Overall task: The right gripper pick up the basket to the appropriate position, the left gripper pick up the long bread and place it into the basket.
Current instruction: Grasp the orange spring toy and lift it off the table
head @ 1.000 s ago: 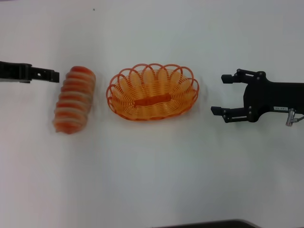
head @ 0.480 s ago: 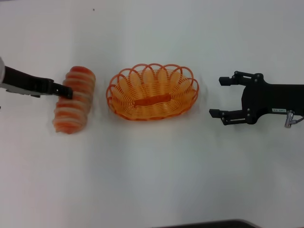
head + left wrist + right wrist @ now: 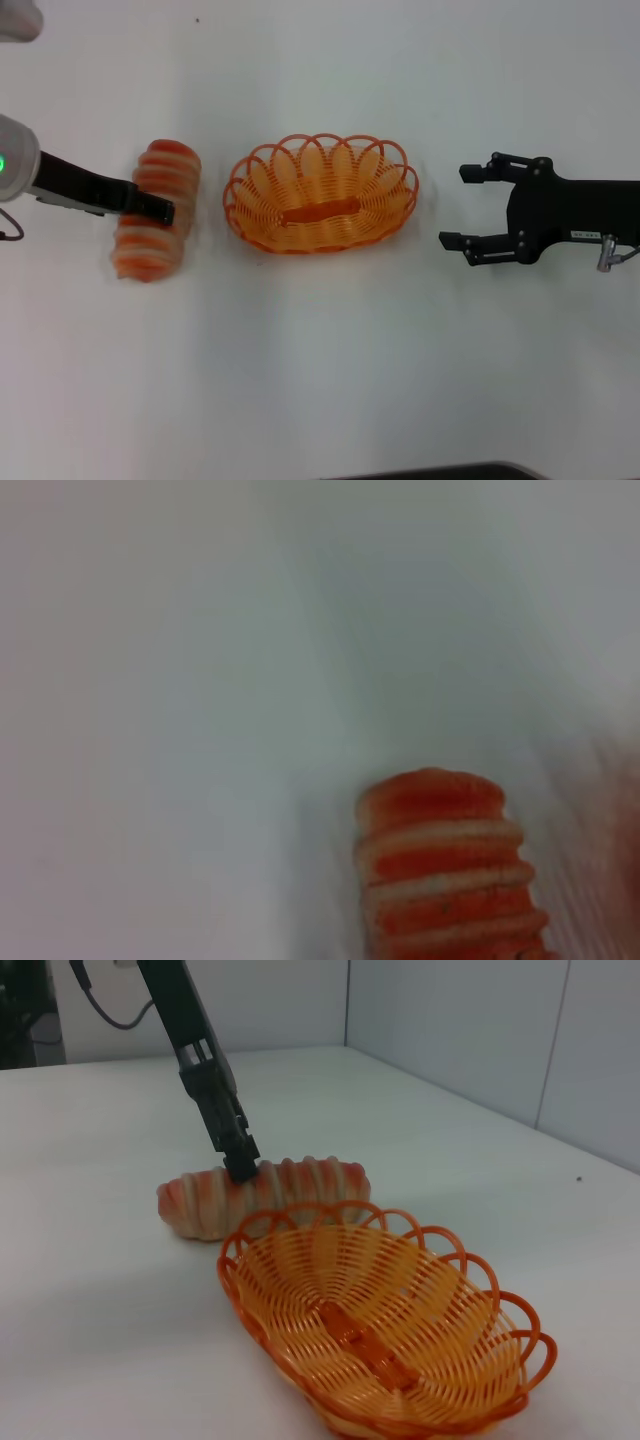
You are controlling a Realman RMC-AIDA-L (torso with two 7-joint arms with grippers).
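Advancing, left hand (image 3: 160,211) overlaps long bread (image 3: 152,235).

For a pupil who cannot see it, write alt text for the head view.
The left gripper reaches over the middle of the long bread, which lies on a white table. The empty orange basket sits beside it, with the right gripper open and apart from the basket's other side.

Glossy orange plastic-looking wire basket (image 3: 322,195); ridged long bread (image 3: 155,210); smooth matt table (image 3: 320,350).
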